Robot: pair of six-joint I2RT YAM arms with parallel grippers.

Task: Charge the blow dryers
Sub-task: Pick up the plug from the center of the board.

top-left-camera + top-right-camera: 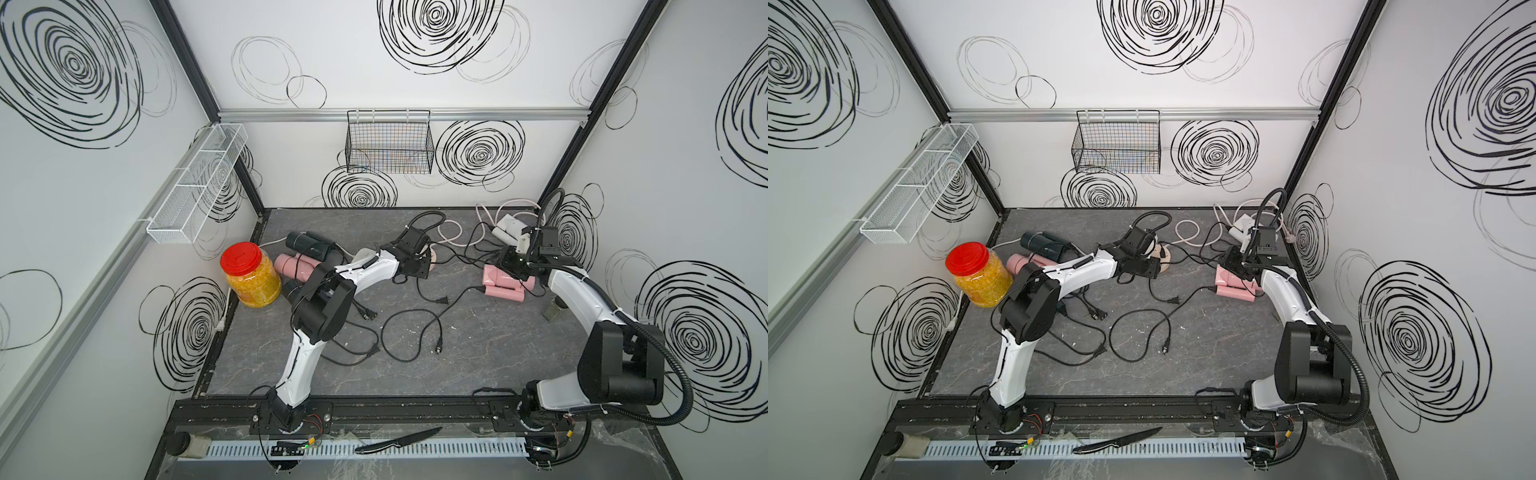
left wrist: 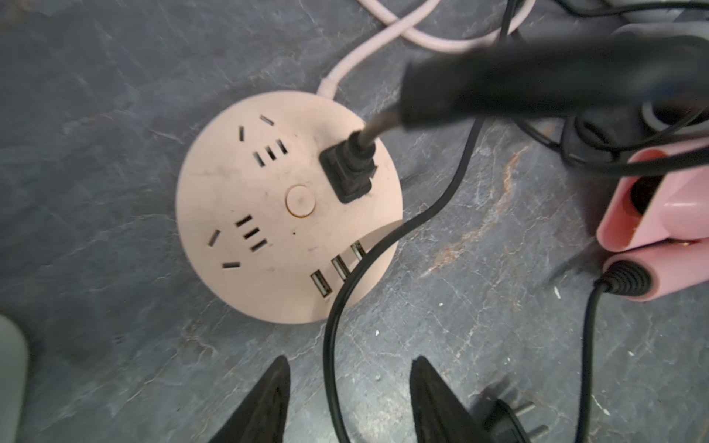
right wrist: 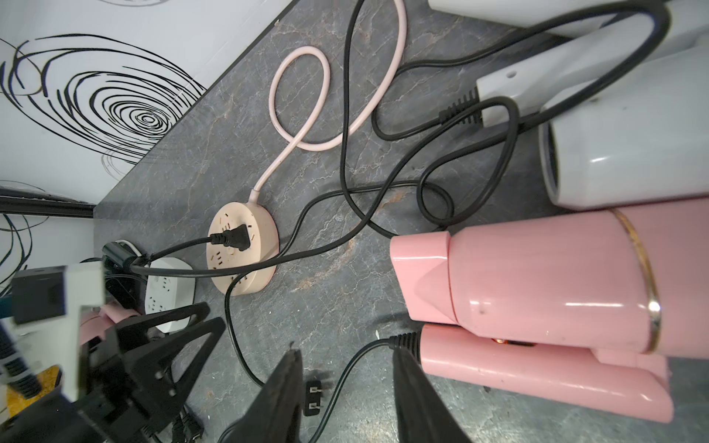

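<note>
Operator: What's on the list, with the table (image 1: 457,365) read as a clock, twelve at the back wall?

Stockkeeper: Item, round hub (image 2: 249,199), near twelve; one seated plug (image 2: 349,176) in it, two outlets bare. Item, left gripper (image 2: 351,360), jaws spread, pinching nothing, hanging just short of the hub. Item, right gripper (image 3: 345,347), jaws likewise spread and empty, at your three o'clock, just beside a pink dryer (image 3: 537,284) lying on its side, handle folded. Item, white dryers (image 3: 614,153) behind it, toward one.

Operator: And the next cord?

Stockkeeper: Item, loose plug (image 1: 442,300), flat on the table near centre, its cord appearing to run back toward the white dryers. Its long axis lies roughly three-to-nine, prongs toward three as far as you can judge. From the left gripper it sits at about four o'clock, close by; from the right gripper about eight, farther off. Your left arm looks the nearer, and the hub lies right before it.
</note>
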